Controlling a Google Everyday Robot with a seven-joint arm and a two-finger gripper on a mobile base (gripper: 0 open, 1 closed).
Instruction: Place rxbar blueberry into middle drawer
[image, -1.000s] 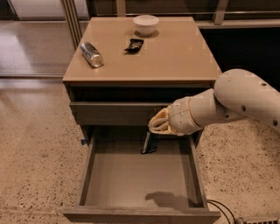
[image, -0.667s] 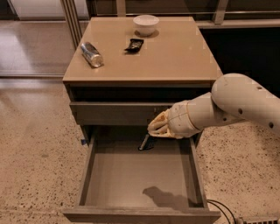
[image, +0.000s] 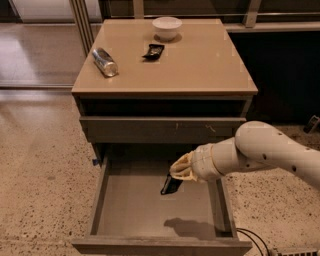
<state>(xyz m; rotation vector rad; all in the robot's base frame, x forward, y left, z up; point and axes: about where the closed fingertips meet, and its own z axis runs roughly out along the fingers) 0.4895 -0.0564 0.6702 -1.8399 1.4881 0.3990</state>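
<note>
My gripper comes in from the right on a white arm and hangs over the open middle drawer, a grey-brown wooden box pulled out from the cabinet. It is shut on the rxbar blueberry, a dark slim wrapper that dangles tilted from the fingertips, still well above the drawer's flat bottom near its back middle. A shadow falls on the drawer floor toward the front.
On the cabinet top stand a white bowl, a small black packet and a silver can lying on its side. A closed drawer front with pale scratches sits above the open drawer. Speckled floor surrounds the cabinet; a cable lies at the bottom right.
My gripper has moved almost straight down with the bar, bringing it lower inside the open drawer.
</note>
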